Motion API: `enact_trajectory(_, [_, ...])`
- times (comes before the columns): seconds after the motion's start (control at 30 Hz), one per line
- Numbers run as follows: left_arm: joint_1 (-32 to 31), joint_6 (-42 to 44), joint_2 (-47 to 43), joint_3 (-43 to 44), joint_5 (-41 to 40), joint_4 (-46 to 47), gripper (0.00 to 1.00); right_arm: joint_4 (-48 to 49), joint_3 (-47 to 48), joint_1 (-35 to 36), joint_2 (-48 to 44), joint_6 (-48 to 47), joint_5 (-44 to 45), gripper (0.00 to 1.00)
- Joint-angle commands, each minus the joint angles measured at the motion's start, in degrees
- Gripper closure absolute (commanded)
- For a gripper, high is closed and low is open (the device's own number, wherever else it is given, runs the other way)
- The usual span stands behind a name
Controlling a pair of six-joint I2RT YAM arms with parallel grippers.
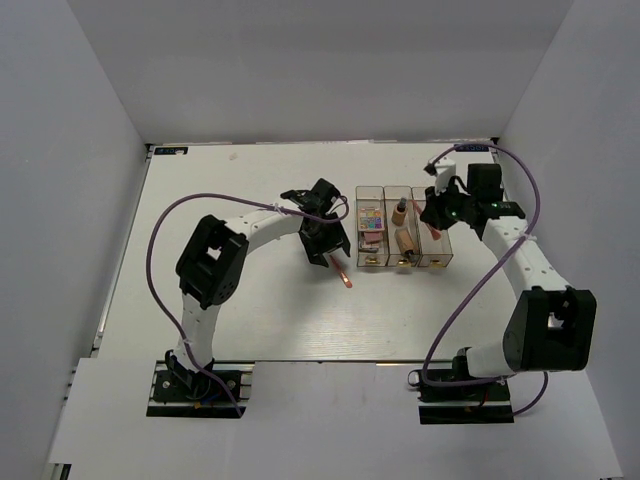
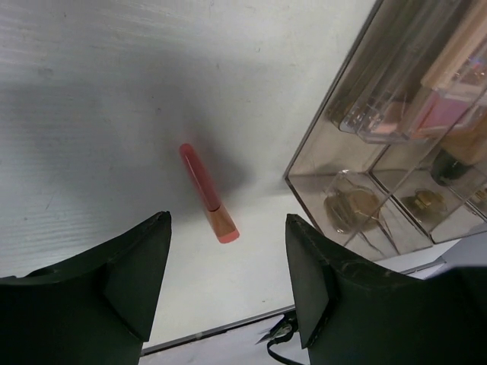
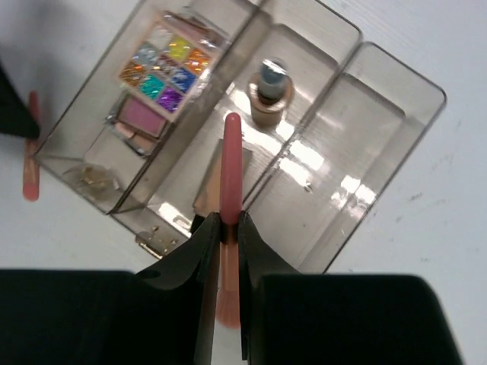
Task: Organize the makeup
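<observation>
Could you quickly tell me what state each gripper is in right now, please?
Left gripper: open, empty, over the loose coral stick on the table.
Right gripper: closed on the other coral stick.

In the left wrist view the clear box (image 2: pixel 342 152) runs off the top and right edges, and we see its palettes (image 2: pixel 434 114) only as blurs. From the right wrist, a dark shape (image 3: pixel 15 114) covers part of the loose coral stick (image 3: pixel 30 173), and the held stick (image 3: pixel 230 152) blurs below the right gripper (image 3: pixel 224 224). From above, the tiny bottle (image 1: pixel 399 211) is too small for us to read.
</observation>
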Motion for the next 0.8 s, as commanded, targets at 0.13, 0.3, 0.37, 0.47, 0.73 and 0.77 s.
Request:
enact_trajectory(0.13, [-0.3,-0.7,0.9,2.6,0.9,1.4,0.29,3.8,5.2,-3.2,7.8,14.0,5.2,1.00])
enact_trajectory(0.3, [-0.8,-0.2,3.0,5.1,0.9,1.0,0.30,1.3,10.2,-3.4,15.6,18.1,7.2,1.00])
enact_trajectory(0.37, [-0.8,-0.1,4.0,6.5,0.9,0.5,0.30,1.5,11.6,-3.2,16.8,18.9,7.5,0.91])
enact_trajectory(0.47, [-0.8,0.4,5.4,8.4,0.6,-1.2,0.34,1.2,13.4,-5.1,18.4,19.7,6.3,0.56])
enact_trajectory(0.73, [-0.8,2.1,6.6,9.7,-1.0,-7.0,0.44,2.5,13.2,-6.0,17.9,20.7,5.4,0.11])
enact_trajectory(0.77, [-1.3,2.5,6.7,9.7,-1.1,-7.5,0.45,2.6,12.8,-6.0,17.7,20.9,5.1,0.11])
